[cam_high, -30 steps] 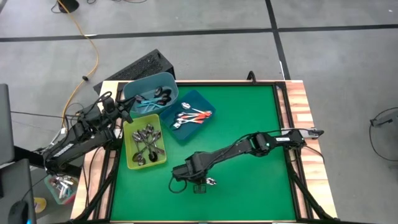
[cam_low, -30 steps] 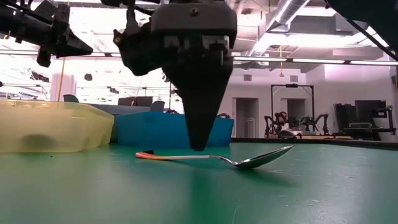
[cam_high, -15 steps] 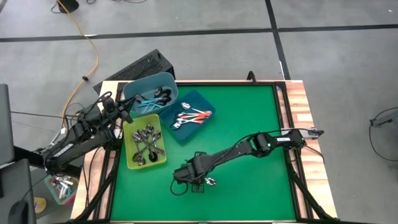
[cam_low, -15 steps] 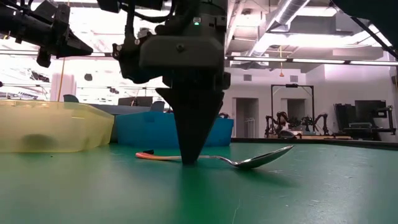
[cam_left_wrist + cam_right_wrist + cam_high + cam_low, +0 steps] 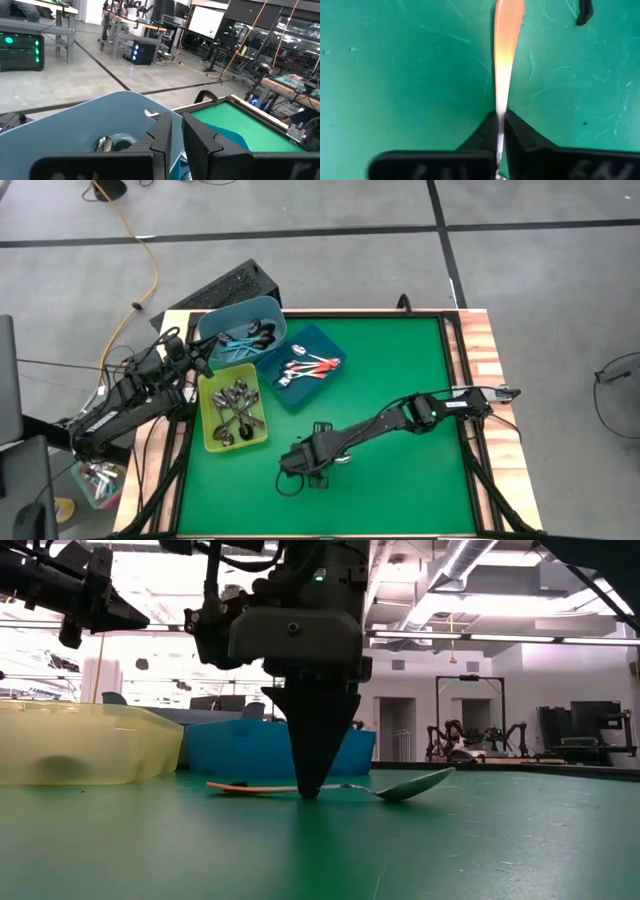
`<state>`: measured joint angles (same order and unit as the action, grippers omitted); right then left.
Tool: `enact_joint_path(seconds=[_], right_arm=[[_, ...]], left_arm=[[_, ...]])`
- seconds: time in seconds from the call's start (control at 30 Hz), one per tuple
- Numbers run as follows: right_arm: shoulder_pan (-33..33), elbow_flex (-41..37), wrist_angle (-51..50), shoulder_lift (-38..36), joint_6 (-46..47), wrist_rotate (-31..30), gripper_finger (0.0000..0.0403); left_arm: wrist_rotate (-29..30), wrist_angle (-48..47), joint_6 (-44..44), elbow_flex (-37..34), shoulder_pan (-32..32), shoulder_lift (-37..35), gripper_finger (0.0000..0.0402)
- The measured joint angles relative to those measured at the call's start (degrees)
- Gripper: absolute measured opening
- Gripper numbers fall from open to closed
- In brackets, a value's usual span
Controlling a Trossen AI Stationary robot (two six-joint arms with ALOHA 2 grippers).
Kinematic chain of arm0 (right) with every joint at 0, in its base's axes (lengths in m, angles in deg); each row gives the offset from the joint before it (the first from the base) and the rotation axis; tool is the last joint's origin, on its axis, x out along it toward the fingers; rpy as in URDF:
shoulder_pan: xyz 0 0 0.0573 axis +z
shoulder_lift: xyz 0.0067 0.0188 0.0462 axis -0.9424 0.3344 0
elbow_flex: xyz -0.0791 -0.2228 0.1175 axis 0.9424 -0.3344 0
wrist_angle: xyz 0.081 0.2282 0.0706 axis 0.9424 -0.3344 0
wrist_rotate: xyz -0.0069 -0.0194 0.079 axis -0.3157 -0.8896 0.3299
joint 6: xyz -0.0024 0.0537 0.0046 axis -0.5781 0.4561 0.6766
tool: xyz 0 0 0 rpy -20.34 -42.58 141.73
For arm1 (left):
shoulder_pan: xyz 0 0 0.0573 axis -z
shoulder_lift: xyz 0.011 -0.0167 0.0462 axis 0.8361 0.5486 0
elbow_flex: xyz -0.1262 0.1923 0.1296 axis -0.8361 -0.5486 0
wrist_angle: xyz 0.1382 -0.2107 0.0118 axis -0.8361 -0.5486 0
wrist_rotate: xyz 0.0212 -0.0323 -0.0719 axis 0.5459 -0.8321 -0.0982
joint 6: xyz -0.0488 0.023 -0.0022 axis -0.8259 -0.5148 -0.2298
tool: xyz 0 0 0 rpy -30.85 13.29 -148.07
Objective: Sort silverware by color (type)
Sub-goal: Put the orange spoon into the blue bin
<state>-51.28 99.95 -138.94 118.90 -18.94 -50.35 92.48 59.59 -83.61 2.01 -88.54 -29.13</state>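
Green felt covered the table (image 5: 400,380), and we found three bins grouped at its far left corner: a yellow-green bin (image 5: 233,413) holding plain metal spoons, a light blue tub (image 5: 240,332) holding teal-handled spoons, and a dark blue tray (image 5: 310,367) holding orange-handled spoons. We read this layout as one container per handle colour, which kept the open felt free for picking.

One orange-handled spoon (image 5: 300,788) lay alone on the felt near the front edge, well apart from the bins. The right gripper (image 5: 310,790) stood directly over it with its tips down at the table surface. In the right wrist view its fingers (image 5: 482,135) were closed on the metal neck of the spoon, with the orange handle running straight out ahead of them. We judged the neck was chosen because it is narrow and sits close to the spoon's balance point, so the bowl and handle should hang roughly level once raised. The spoon rested on the felt, not yet raised.

We saw the left gripper (image 5: 175,135) parked above the light blue tub with its fingers nearly together and nothing between them, clear of the right arm's likely path to the dark blue tray.
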Motion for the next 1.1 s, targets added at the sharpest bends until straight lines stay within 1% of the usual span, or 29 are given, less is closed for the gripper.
enact_joint_path(seconds=[0.07, 0.1, 0.3, 0.47, 0.63, 0.73, 0.8, 0.93, 1.1], right_arm=[[0.1, 0.0, 0.2, 0.0, 0.0, 0.0, 0.0019], [0.1, 0.0, 0.2, 0.0, 0.0, -0.2, 0.0012], [0.4, 0.0, 0.4, 0.0, 0.0, -1.5, 0.0014], [0.9, -0.1, 0.5, -0.4, -0.6, -4.5, 0.0006], [0.7, -0.4, 0.3, -2.6, -2.1, -8.4, 0.0001], [-0.2, -0.4, 1.0, -4.8, -3.6, -9.0, 0.0000], [-0.7, -0.4, 2.1, -6.3, -4.9, -9.6, 0.0000], [-1.8, -0.3, 6.9, -8.7, -8.9, -13.1, 0.0000], [-3.9, -0.2, 15.8, -12.5, -19.4, -18.8, 0.0000]], left_arm=[[0.0, 0.0, -0.1, 0.0, 0.0, 0.0, 0.0029], [0.0, 0.0, -0.1, 0.0, 0.0, 0.0, 0.0029], [0.0, 0.0, -0.2, 0.0, 0.0, 0.0, 0.0029], [0.0, 0.0, -0.2, 0.0, 0.0, 0.0, 0.0029], [0.0, 0.0, -0.3, 0.0, 0.0, 0.0, 0.0029], [0.0, 0.0, -0.5, 0.0, 0.0, 0.0, 0.0029], [0.0, 0.0, -0.6, 0.0, 0.0, 0.0, 0.0029], [0.0, 0.0, -0.6, 0.0, 0.0, 0.0, 0.0029], [0.0, 0.0, -0.6, 0.0, 0.0, 0.0, 0.0029]])
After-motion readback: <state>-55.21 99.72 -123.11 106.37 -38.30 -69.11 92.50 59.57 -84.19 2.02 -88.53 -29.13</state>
